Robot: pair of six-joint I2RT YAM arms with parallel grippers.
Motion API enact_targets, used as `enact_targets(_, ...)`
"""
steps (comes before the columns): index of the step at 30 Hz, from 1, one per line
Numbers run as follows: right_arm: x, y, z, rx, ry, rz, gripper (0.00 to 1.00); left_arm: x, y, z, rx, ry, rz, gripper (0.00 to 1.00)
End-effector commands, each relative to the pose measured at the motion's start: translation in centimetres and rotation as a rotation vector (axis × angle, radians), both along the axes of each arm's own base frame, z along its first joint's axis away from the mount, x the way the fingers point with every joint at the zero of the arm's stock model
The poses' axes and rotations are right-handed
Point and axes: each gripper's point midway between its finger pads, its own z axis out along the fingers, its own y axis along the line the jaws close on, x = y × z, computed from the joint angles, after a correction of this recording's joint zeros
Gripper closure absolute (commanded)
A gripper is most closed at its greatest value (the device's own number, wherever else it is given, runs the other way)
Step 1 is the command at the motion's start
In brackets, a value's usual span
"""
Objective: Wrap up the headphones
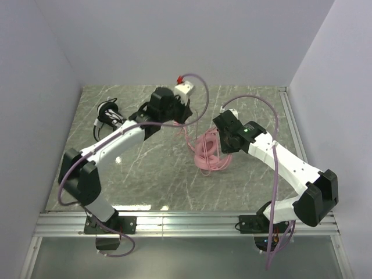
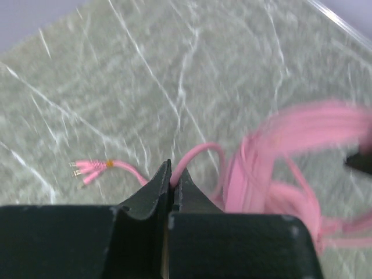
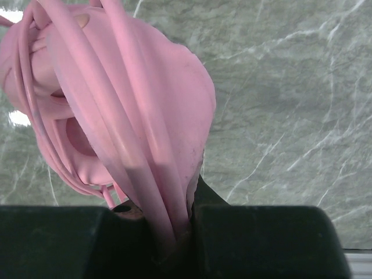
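**While both grippers hold pink, tension decides the wrap**

Because the pink headphones (image 1: 208,150) are at the middle of the table (image 1: 145,174) with both arms on them, this is a two-handed job. The right gripper (image 3: 174,229) is clamped on the headset through a bundle of strands already wound round it. The left gripper (image 2: 172,172) is pinched tight on the pink cable (image 2: 197,152), a short way from its plug end (image 2: 84,170).

The step in hand looks like laying the last free length around the headset. To do it well, the left arm should carry the cable in a smooth arc under light, even tension, so each turn lies beside the others rather than across them. The right arm should hold the headset steady meanwhile. Too hard a pull could drag coils loose.

The black-and-white headphones (image 1: 108,114) lie well apart at the far left; whether their cable is wrapped cannot be told.
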Motion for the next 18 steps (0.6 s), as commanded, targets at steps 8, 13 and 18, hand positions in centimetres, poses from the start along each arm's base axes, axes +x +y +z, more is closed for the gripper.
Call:
enact_targets(8, -1.8, 2.8, 2.9, 0.166, -0.113, 0.128, 1.0, 7.8, 0.9, 2.7, -0.007, 0.079, 0.168, 1.0)
enact_targets(13, -1.5, 1.6, 6.4, 0.19, -0.239, 0.094, 1.0, 7.5, 1.1, 0.0, -0.008, 0.157, 0.161, 1.0)
enact_targets(18, -1.0, 0.2, 12.9, 0.272, -0.482, 0.069, 1.0, 6.1, 1.0, -0.8, -0.035, 0.219, 0.129, 0.99)
